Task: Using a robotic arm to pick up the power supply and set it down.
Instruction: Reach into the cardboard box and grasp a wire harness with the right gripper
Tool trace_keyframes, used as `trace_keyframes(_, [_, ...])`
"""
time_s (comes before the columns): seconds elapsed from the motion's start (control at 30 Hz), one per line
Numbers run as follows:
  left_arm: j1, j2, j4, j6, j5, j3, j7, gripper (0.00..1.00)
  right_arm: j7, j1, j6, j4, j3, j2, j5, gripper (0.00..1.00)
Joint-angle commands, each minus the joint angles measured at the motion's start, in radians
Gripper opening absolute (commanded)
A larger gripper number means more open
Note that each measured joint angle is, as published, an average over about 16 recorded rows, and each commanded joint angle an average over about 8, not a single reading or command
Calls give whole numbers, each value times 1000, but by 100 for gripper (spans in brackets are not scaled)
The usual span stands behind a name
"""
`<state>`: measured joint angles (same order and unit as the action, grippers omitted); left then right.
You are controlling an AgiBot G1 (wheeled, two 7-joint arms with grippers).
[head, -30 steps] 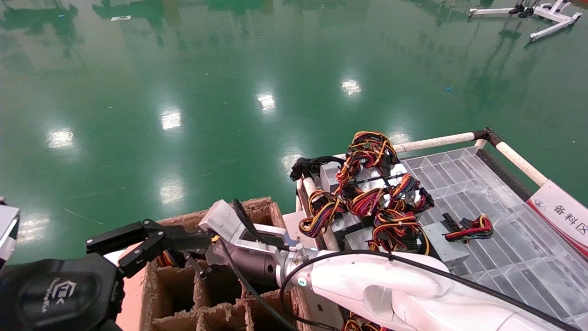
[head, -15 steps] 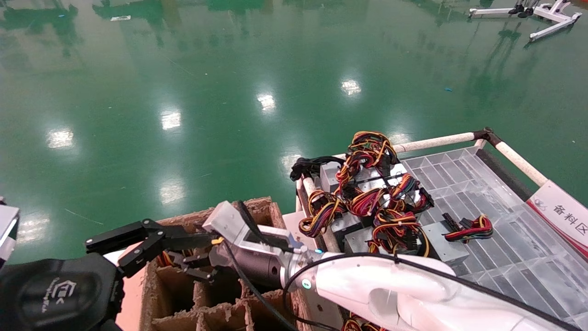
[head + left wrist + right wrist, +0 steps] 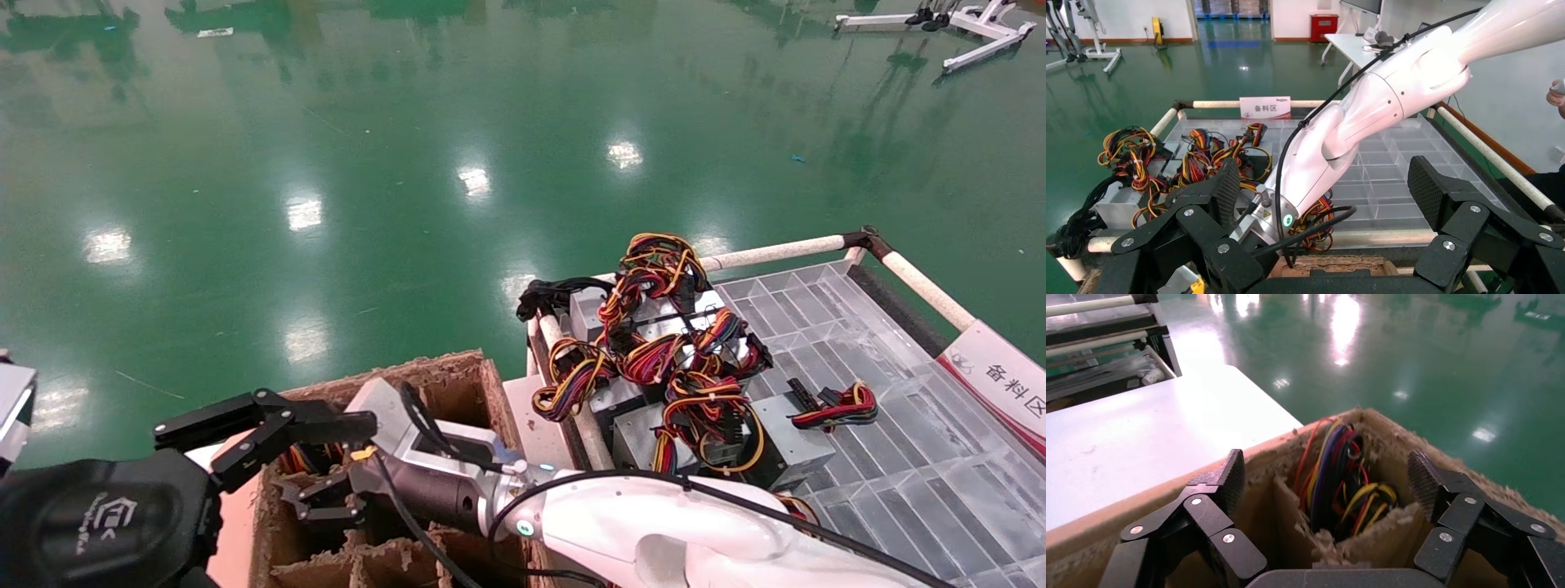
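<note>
Lowered right claw (image 3: 306, 502) gapes above wire-filled cardboard box (image 3: 458, 380).

A divided cardboard box (image 3: 458, 384) sits low in the head view, left of a rack with a clear gridded tray (image 3: 882, 425). On the tray's left part lies a heap of power supplies (image 3: 654, 343) with their wire bundles piled on top; one more supply (image 3: 797, 449) lies just right of the heap. A sign (image 3: 1001, 384) stands along the tray's right rail. Behind both stretches the floor (image 3: 368, 163). The right gripper (image 3: 306, 502) reaches leftward from the rack side over the box, its fingers spread above a far-left cell holding a wire bundle (image 3: 1340, 484). The left gripper (image 3: 253, 433) hangs at the box's left edge, fingers apart. A counter (image 3: 1150, 429) lies just beyond the box's left side.
</note>
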<state>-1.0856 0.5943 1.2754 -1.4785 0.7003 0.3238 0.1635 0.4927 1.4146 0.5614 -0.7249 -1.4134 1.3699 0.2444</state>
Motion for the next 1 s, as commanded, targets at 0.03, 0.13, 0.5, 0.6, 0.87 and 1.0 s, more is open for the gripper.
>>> trace_keyframes(0.03, [0, 0, 0, 0, 0, 0, 0, 100, 16, -3, -16, -9, 1, 2, -6, 100])
trace_keyframes(0.13, [0, 0, 0, 0, 0, 0, 0, 100, 34, -6, -42, -26, 0, 4, -19, 100])
trace_keyframes(0.5, [0, 0, 0, 0, 0, 0, 0, 100, 64, -4, -120, -63, -36, 7, -56, 45])
trace_keyframes(0.6, [0, 0, 0, 0, 0, 1, 0, 100, 68, 0, -133, -73, -48, 7, -62, 13])
trace_keyframes(0.87, [0, 0, 0, 0, -1, 1, 0, 100, 84, 8, -151, -78, -65, 8, -83, 0])
trace_keyframes(1.0, [0, 0, 0, 0, -1, 1, 0, 100, 97, 7, -161, -81, -69, 8, -94, 0])
